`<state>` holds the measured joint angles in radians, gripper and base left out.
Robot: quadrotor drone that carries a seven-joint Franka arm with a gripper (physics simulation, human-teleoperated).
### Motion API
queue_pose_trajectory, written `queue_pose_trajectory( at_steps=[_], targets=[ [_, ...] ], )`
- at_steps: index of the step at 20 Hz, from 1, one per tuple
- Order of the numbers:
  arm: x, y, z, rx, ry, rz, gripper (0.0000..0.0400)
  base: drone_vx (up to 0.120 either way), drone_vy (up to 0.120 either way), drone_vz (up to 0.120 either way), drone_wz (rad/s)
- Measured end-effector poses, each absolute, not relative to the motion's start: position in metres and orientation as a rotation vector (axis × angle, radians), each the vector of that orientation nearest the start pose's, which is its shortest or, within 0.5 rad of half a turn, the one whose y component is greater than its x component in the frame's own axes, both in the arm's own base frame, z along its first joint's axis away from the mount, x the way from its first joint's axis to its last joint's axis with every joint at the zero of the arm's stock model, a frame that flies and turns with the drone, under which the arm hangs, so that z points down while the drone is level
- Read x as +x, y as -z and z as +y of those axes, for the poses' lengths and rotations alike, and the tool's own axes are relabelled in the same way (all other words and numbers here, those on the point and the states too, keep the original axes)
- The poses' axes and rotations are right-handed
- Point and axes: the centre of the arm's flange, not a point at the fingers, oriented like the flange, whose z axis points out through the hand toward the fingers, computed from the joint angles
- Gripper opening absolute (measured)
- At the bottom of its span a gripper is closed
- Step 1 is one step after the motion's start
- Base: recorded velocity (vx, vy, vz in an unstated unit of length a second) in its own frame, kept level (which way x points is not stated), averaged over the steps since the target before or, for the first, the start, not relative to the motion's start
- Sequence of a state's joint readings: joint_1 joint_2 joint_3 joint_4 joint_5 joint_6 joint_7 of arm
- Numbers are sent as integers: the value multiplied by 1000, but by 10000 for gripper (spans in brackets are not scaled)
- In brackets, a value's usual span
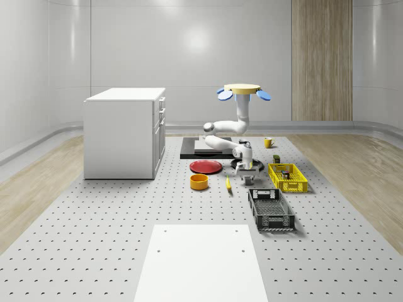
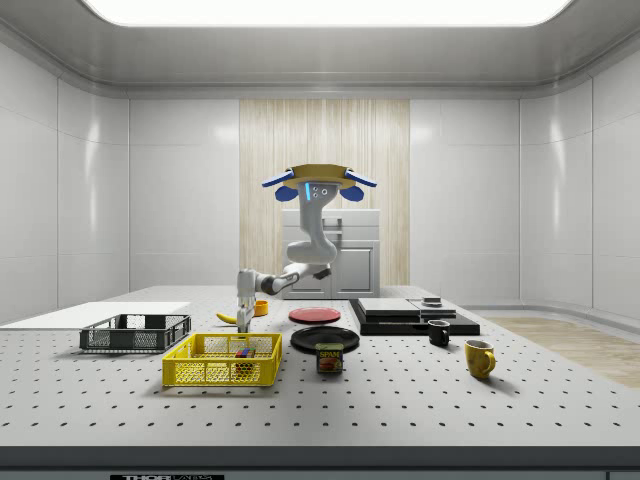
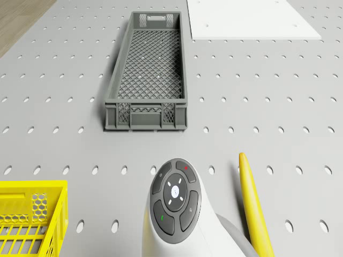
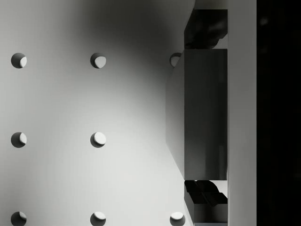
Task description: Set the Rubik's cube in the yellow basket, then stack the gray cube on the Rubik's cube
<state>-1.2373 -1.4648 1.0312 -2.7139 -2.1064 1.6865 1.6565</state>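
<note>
The drone (image 1: 242, 91) hovers above the table's far middle, and its arm bends down to the table beside the yellow basket (image 1: 296, 187). The gripper (image 1: 247, 170) sits low over the table, a little to the whole-scene view's left of the basket. Along the wrist, the gray cube (image 4: 202, 115) rests on the perforated table with a dark fingertip (image 4: 207, 28) against each of its two ends; the gripper is shut on it. The Rubik's cube (image 2: 243, 352) lies inside the yellow basket (image 2: 200, 372).
A gray mesh crate (image 1: 271, 209) lies in front of the basket. A banana (image 1: 228, 184), an orange bowl (image 1: 199, 182) and a red plate (image 1: 206, 166) sit near the gripper. A white cabinet (image 1: 123, 132) stands at the whole-scene view's left. Mugs (image 2: 479, 358) and a can (image 2: 329, 358) are at the side view's right.
</note>
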Motion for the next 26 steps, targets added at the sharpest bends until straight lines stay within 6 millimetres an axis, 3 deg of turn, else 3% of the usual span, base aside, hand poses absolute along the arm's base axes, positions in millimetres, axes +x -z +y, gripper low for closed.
queue_pose_trajectory(
  at_steps=[3,6,11,18,26],
  targets=[
    [319,-603,6,0,-786,-2,400,0,0,0,0],
    [319,-604,6,0,-786,-2,321,0,0,0,0],
    [319,-605,6,0,-786,-2,270,0,0,0,0],
    [319,-597,6,0,-786,-2,254,0,0,0,0],
    [319,-574,6,1,-786,-2,250,-20,10,120,0]
  ],
)
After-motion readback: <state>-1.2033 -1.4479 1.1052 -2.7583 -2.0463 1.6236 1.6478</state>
